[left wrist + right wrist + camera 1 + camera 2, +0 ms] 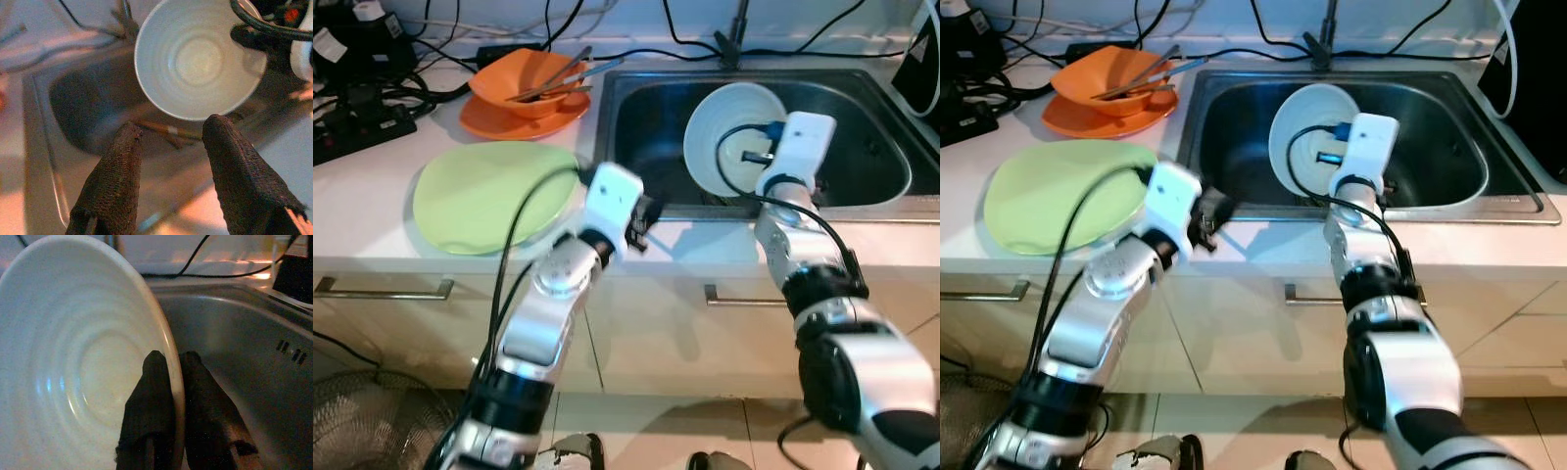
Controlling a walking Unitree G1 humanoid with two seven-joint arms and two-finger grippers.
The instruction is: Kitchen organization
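A white bowl stands tilted on its edge over the steel sink, its inside facing me. My right gripper is shut on the bowl's rim, one finger inside and one outside. My left gripper is open and holds nothing; it hovers at the sink's front left corner, pointing at the bowl. A brown chopstick-like stick lies on the sink bottom below the bowl.
A green plate lies on the counter left of the sink. Behind it an orange bowl with utensils sits on an orange plate. A power strip and cables crowd the back left. The faucet stands behind the sink.
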